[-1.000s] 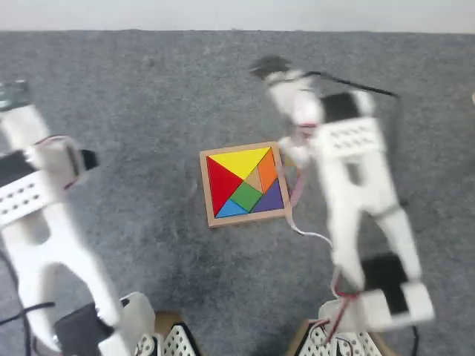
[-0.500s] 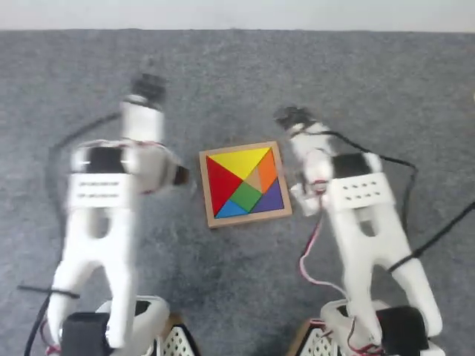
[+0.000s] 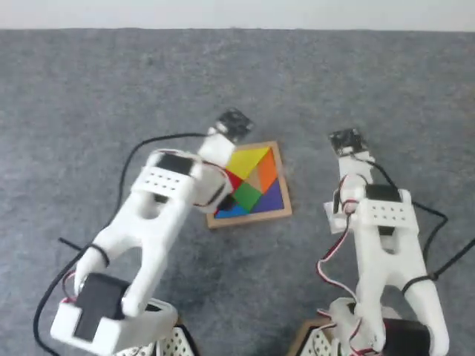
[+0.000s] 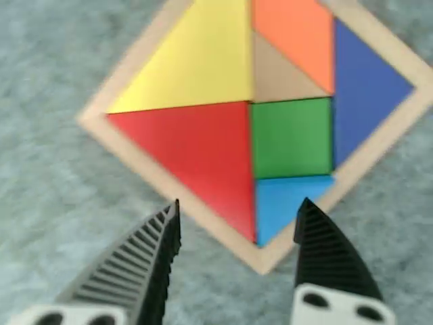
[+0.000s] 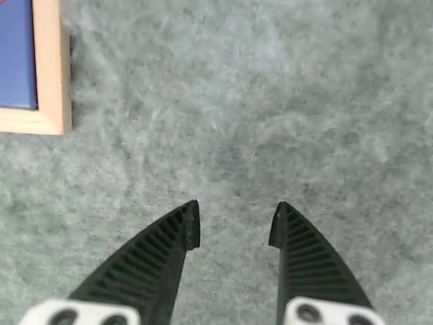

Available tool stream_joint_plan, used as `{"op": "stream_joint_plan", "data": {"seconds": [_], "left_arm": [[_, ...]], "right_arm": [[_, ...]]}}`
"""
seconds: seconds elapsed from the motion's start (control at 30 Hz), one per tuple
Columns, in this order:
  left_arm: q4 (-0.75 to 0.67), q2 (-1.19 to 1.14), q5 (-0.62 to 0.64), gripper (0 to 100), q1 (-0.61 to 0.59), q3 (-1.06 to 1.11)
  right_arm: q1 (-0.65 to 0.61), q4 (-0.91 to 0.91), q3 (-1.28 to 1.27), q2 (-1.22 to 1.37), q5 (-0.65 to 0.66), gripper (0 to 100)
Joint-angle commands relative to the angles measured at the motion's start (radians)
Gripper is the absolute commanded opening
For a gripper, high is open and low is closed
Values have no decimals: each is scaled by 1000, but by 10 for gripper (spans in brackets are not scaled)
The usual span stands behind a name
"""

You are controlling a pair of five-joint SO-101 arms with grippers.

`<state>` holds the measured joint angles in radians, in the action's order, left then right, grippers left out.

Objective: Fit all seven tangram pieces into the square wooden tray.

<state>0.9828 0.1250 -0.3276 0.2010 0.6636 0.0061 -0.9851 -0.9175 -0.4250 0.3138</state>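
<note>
The square wooden tray [image 4: 150,172] lies on the grey carpet with all seven pieces flat inside: yellow [image 4: 196,64], red [image 4: 196,145], orange [image 4: 294,30], tan [image 4: 277,74], green [image 4: 291,135], dark blue [image 4: 365,84] and light blue [image 4: 281,203]. My left gripper [image 4: 238,210] hangs open above the tray's corner by the red and light blue pieces, holding nothing. In the high view the left arm [image 3: 171,185] covers the left side of the tray [image 3: 252,216]. My right gripper [image 5: 235,217] is open over bare carpet, off to the side of the tray's corner [image 5: 53,101].
The right arm [image 3: 378,215] stands to the right of the tray with a strip of carpet between them. Cables trail from both arms. Both arm bases sit at the near edge. A pale wall edge runs along the far side of the carpet.
The left arm has swung in from the far left until it is over the tray. The right arm has drawn back from the tray's right edge toward the right.
</note>
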Motion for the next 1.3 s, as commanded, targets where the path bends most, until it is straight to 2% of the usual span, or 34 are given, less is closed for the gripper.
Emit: {"op": "stream_joint_plan", "data": {"seconds": [0.0,0.3,0.53,0.77,0.9,1.07,1.27], "left_arm": [[-25,-21,17,272,28,1],[-103,-135,14,269,-11,-16],[-55,-115,-3,269,-17,-47],[-26,160,3,271,-28,21],[-43,365,140,271,-64,110],[-210,694,230,271,-123,351],[-327,979,241,270,-117,625]], "right_arm": [[18,18,6,-47,12,178],[18,12,8,-54,12,178],[22,10,9,-56,6,177],[25,1,-21,-174,3,177],[33,-8,-94,-361,-23,177],[84,-19,-239,-656,-31,177],[68,-19,-450,-938,-37,176]]}}
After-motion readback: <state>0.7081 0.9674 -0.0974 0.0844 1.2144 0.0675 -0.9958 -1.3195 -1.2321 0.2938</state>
